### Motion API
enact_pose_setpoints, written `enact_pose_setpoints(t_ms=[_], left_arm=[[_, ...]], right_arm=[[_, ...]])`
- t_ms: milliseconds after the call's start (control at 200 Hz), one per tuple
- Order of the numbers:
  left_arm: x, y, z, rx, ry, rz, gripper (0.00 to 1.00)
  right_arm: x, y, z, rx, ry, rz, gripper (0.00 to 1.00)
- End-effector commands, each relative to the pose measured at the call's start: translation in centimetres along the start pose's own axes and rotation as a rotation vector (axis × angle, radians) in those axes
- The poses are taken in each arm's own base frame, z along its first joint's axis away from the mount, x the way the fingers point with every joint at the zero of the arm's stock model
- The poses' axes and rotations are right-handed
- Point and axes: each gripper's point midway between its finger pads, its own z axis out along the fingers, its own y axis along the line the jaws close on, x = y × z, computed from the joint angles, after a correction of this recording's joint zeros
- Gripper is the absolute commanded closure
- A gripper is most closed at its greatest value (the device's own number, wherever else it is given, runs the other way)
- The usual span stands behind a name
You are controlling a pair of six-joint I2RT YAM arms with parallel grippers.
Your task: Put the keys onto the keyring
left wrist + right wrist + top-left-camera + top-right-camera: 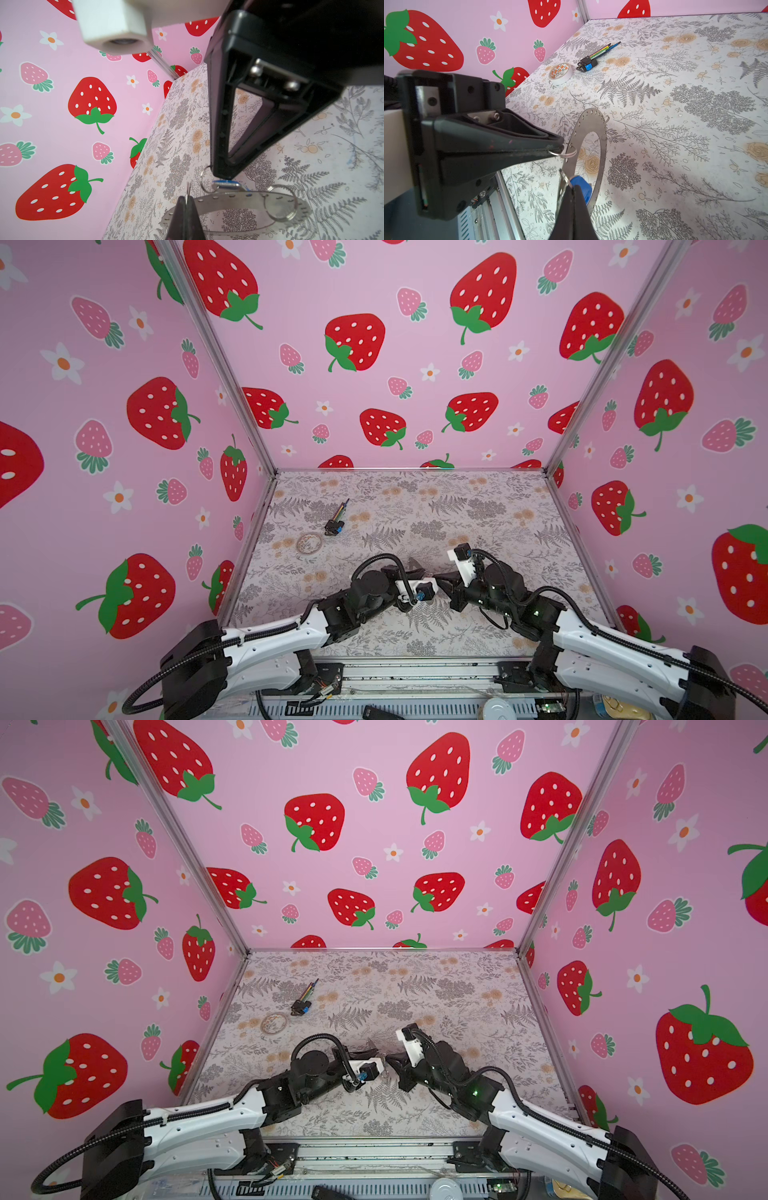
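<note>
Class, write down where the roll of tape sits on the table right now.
In both top views the roll of tape lies on the left of the table, close beside the black-and-blue plug and slightly nearer the robot.

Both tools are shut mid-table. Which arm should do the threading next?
Right, probably: the right tool pinches a thin metal ring at the blue key tag beside the keyring, while the left tool only steadies that ring by a small split ring.
</note>
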Motion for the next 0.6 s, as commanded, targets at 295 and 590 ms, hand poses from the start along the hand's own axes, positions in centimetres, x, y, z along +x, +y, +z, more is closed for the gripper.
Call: enact_pose_setpoints(t_ms=[295,590], left_arm=[[-1.82,1.33,0.18,-0.040,-0.043,-0.019,1.00],[-1.82,1.15,0.40,-0.023,-0.034,-0.039,1.00]], right_arm=[[-2.86,0.23,-0.44,0.011,-0.100,0.020,1.00],[-3.17,0.16,-0.42,0.015,-0.116,0.019,1.00]])
